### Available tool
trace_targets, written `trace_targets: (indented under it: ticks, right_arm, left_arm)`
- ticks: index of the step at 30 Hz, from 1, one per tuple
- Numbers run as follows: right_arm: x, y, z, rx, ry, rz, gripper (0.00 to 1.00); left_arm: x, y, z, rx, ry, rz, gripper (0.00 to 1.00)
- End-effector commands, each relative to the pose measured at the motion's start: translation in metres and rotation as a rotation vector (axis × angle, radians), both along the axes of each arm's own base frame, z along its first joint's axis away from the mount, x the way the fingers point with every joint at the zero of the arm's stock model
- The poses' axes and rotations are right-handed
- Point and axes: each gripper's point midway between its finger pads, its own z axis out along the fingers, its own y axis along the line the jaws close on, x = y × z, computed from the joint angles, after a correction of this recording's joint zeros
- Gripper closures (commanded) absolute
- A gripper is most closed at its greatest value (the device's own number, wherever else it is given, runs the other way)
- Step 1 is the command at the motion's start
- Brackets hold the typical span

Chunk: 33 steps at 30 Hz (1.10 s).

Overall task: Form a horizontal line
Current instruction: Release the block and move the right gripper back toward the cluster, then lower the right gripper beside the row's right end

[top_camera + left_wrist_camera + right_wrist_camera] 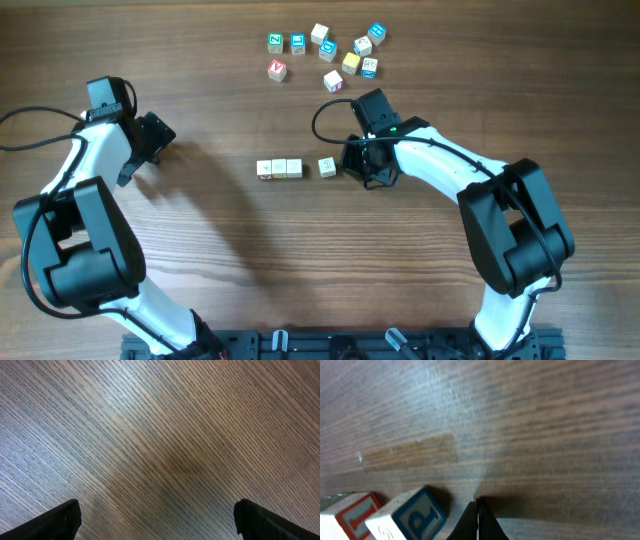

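Horizontal line [280, 169], frame centre: three cream cubes touching, fourth cube [327, 167] just apart; right gripper [352, 165] closed, empty, beside it; left gripper [158, 137] open, upper left

The horizontal line [280, 169] lies just left of the frame's centre: three tiny cream-white letter cubes, flat, edge to edge. A fourth cube [327, 167] sits level to their right, separated by a gap.
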Motion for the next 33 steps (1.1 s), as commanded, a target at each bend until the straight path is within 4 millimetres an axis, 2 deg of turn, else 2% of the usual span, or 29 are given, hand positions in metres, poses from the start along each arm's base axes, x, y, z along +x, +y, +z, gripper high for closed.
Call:
trace_targets:
  ticks: [1, 12, 16, 26, 33]
  right_arm:
    - [-0.013, -0.001, -0.007, -0.004, 0.061, 0.006, 0.96]
    - [-0.02, 0.001, -0.006, 0.01, 0.091, 0.013, 0.96]
    - [-0.024, 0.009, -0.006, 0.013, 0.088, 0.037, 0.96]
    - [-0.022, 0.013, -0.005, 0.021, 0.071, 0.042, 0.96]
    - [0.005, 0.003, -0.005, -0.043, -0.035, -0.054, 0.96]
  left_arm:
    - [-0.002, -0.001, -0.004, -0.006, 0.008, 0.007, 0.0]
    - [-0.002, -0.001, -0.004, -0.006, 0.008, 0.007, 0.0]
    - [-0.002, -0.001, -0.004, -0.006, 0.008, 0.007, 0.0]
    - [-0.002, -0.001, -0.004, -0.006, 0.008, 0.007, 0.0]
    - [-0.002, -0.001, -0.004, -0.006, 0.008, 0.007, 0.0]
